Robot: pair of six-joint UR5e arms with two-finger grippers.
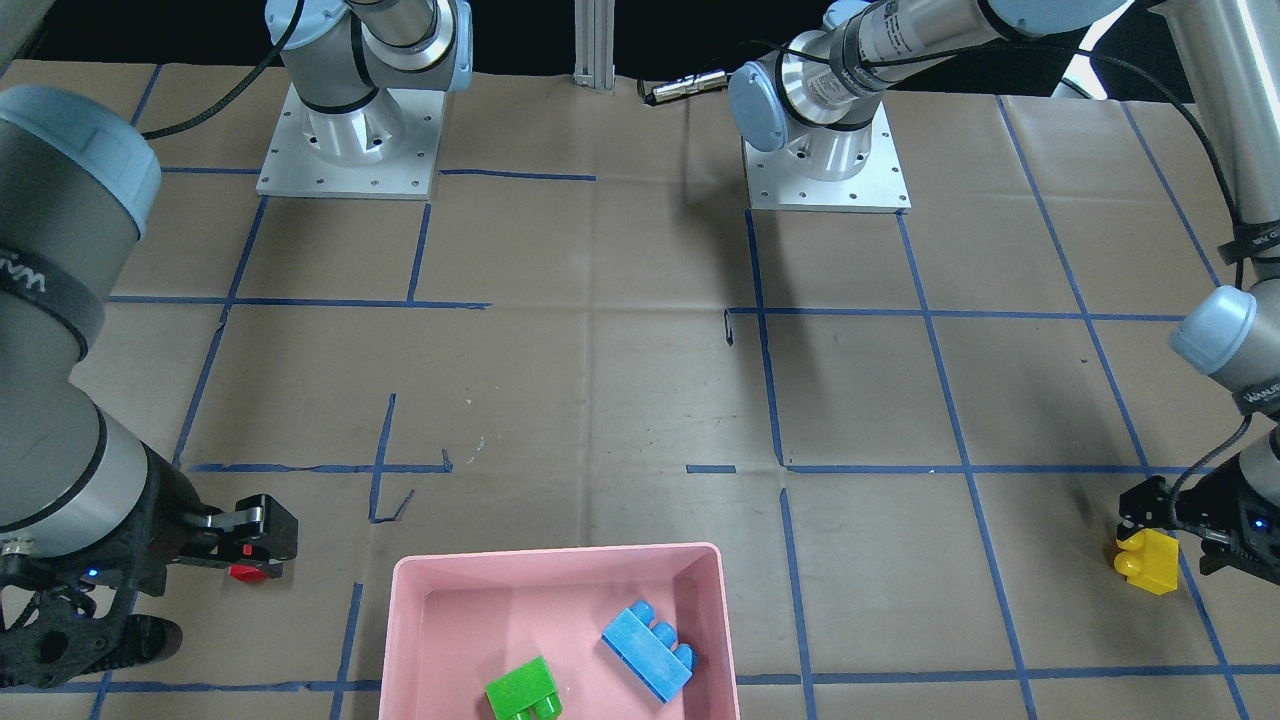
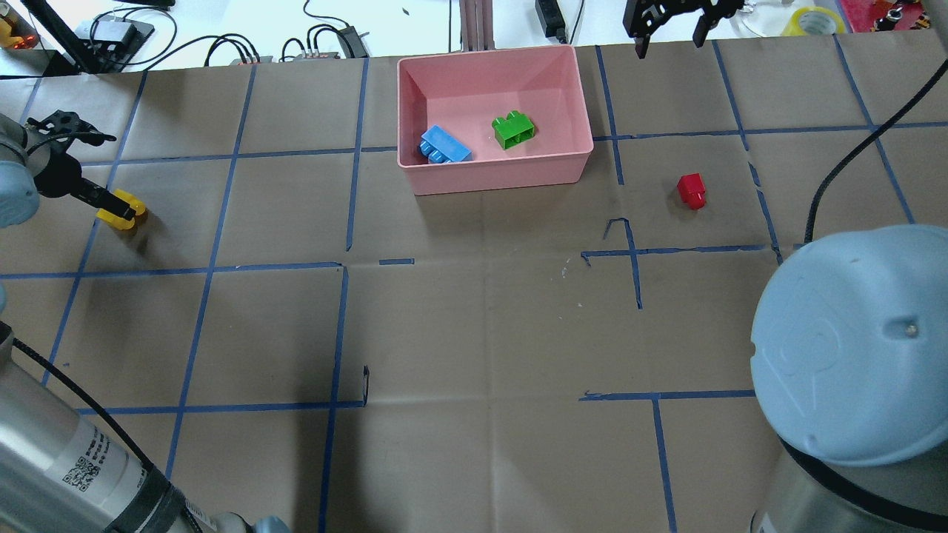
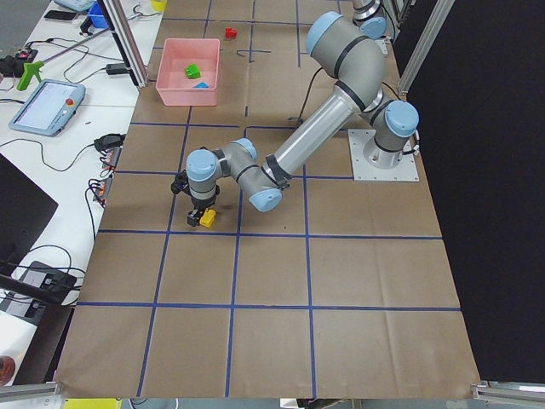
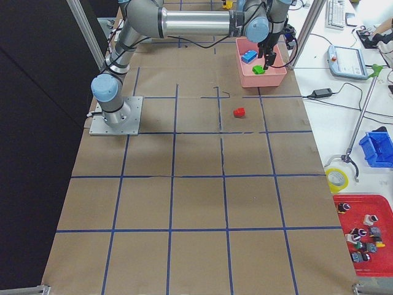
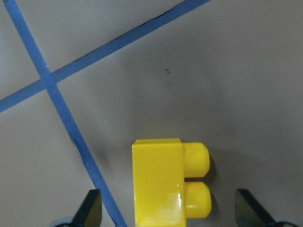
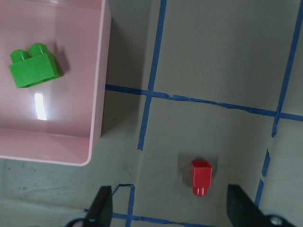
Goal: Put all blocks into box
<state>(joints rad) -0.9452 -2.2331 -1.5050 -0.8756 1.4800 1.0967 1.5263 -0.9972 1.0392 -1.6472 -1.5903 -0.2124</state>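
The pink box (image 2: 495, 176) stands at the table's far middle with the blue brick (image 2: 445, 145) and the green brick (image 2: 514, 129) inside. The yellow brick (image 2: 126, 216) lies on the table at the far left. My left gripper (image 5: 170, 208) is open and low, with its fingers (image 5: 92, 208) on either side of the yellow brick (image 5: 163, 182), apart from it. The red brick (image 2: 691, 190) lies on the table right of the box. My right gripper (image 6: 170, 210) is open and empty, high above the red brick (image 6: 200, 176).
Blue tape lines grid the brown table cover. My right arm's elbow (image 2: 852, 340) fills the near right of the overhead view. The two arm bases (image 1: 350, 140) stand at the robot side. Cables and a tape roll (image 2: 815, 18) lie beyond the far edge.
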